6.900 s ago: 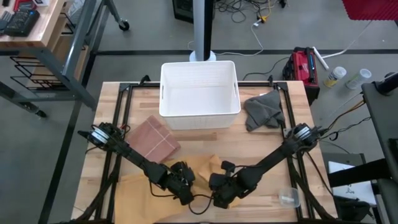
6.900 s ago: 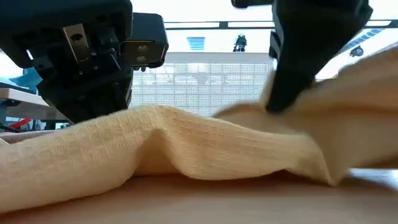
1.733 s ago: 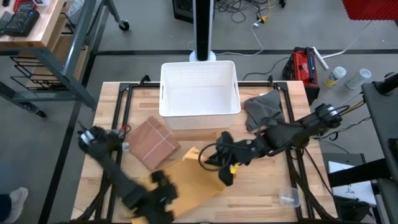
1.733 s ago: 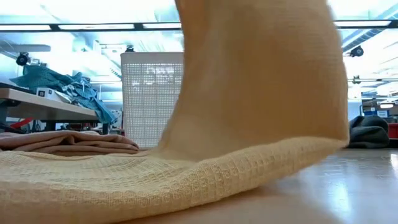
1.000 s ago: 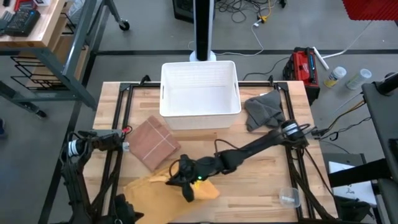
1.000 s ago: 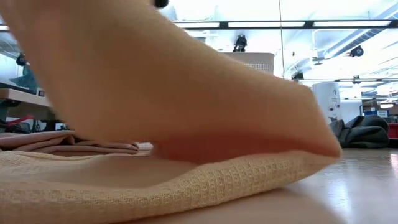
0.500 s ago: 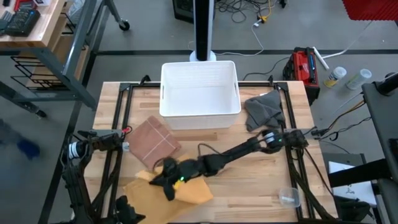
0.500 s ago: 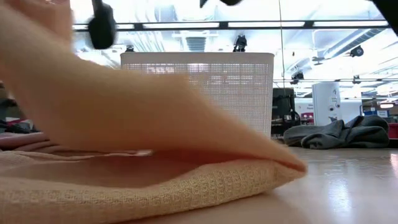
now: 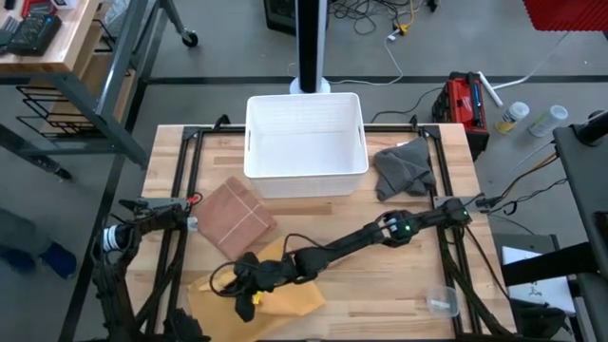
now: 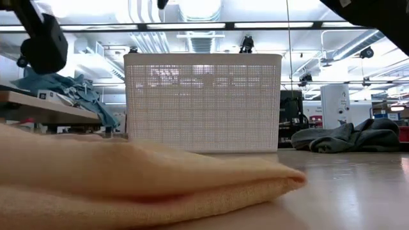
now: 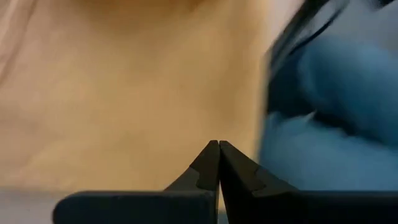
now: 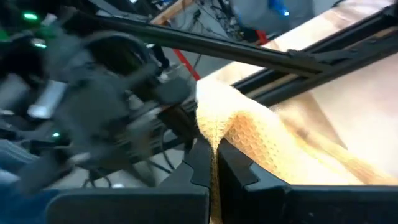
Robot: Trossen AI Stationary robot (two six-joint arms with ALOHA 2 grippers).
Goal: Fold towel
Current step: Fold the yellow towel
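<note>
While the left pincer [image 11: 218, 149] is closed, the right pincer [image 9: 245, 288] pinches the towel's [image 9: 290, 296] edge.

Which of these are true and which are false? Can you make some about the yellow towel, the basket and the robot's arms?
1. The right gripper is shut on the yellow towel. True.
2. The yellow towel lies inside the white basket. False: it lies on the table, at the front-left, and the basket stands at the back.
3. A grey cloth lies beside the basket. True.
4. The brownish folded towel sits on top of the grey cloth. False: they lie apart, on opposite sides of the basket.
5. The left gripper is wide open. False: its fingers are together.
</note>
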